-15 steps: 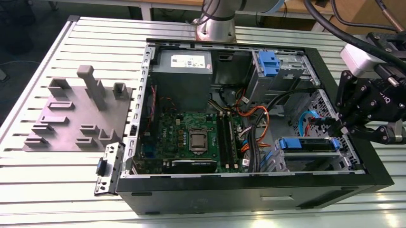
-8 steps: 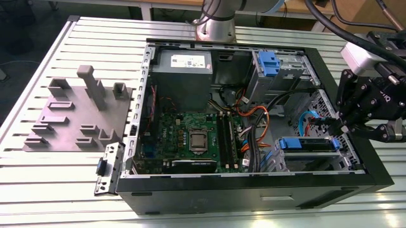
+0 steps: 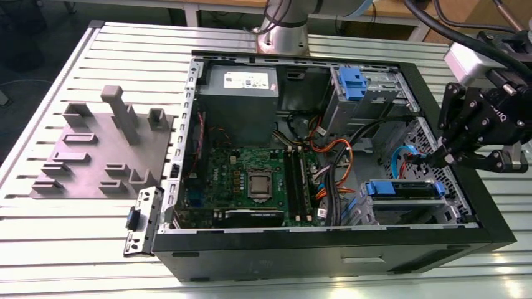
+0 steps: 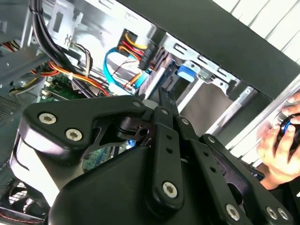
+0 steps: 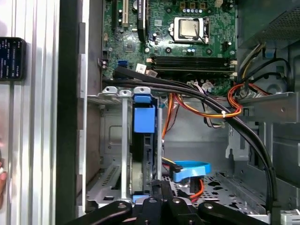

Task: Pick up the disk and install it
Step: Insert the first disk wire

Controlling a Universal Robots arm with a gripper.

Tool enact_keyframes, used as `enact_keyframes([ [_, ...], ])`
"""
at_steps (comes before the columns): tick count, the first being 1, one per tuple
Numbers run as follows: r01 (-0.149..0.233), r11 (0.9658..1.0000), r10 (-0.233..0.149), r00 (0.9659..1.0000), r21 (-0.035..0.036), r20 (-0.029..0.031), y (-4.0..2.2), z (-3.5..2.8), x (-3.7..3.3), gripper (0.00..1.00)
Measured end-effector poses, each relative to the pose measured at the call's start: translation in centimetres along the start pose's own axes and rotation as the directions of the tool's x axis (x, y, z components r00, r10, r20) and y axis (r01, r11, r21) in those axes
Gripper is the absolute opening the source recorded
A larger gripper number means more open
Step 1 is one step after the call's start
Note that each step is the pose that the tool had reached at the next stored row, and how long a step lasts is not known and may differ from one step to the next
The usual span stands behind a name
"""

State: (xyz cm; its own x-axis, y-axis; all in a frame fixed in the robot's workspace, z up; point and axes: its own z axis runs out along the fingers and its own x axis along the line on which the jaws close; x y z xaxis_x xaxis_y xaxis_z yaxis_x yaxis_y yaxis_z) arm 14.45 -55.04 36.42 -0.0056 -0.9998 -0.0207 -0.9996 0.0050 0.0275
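Gripper [image 3: 432,157], apparently closed, beside one disk [image 3: 405,189] in its bay.

The case [image 3: 332,246] is black outside and bare silver metal inside, holding a green board [image 3: 249,180] and a grey box [image 3: 239,93] with a white sticker. The disk's [image 3: 405,189] end tabs are blue, like the tab [image 3: 352,84] at the far bay, and the cables [image 5: 206,110] run orange, red, yellow and black, with one flat light-blue cable [image 5: 190,169]. The gripper [image 3: 437,156] is black with silver screws, the tray [image 3: 99,152] is plain grey, and the table [image 3: 50,243] is pale silver with lengthwise grooves.
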Motion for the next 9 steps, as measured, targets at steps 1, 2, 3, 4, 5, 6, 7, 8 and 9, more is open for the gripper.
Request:
enact_keyframes([
  [1, 0.000, 1.0000, 0.000, 1.0000, -0.0014, -0.0001, -0.10, 0.03, -0.16, 0.11],
  [2, 0.000, 1.0000, 0.000, 1.0000, -0.0030, 0.0000, -0.21, 0.07, -0.29, 0.11],
  [3, 0.000, 1.0000, 0.000, 1.0000, -0.0050, 0.0001, -0.32, 0.11, -0.42, 0.11],
  [4, 0.000, 1.0000, 0.000, 1.0000, -0.0069, 0.0000, -0.44, 0.15, -0.55, 0.11],
  [5, 0.000, 1.0000, 0.000, 1.0000, -0.0090, 0.0000, -0.56, 0.20, -0.69, 0.11],
  [6, 0.000, 0.9999, 0.000, 1.0000, -0.0106, 0.0000, -0.66, 0.24, -0.82, 0.11],
  [7, 0.000, 0.9999, 0.000, 1.0000, -0.0120, 0.0000, -0.75, 0.30, -0.93, 0.11],
  [8, 0.000, 0.9999, 0.000, 1.0000, -0.0133, -0.0001, -0.84, 0.35, -1.03, 0.11],
  [9, 0.000, 0.9999, 0.000, 1.0000, -0.0143, -0.0001, -0.92, 0.41, -1.14, 0.17],
])
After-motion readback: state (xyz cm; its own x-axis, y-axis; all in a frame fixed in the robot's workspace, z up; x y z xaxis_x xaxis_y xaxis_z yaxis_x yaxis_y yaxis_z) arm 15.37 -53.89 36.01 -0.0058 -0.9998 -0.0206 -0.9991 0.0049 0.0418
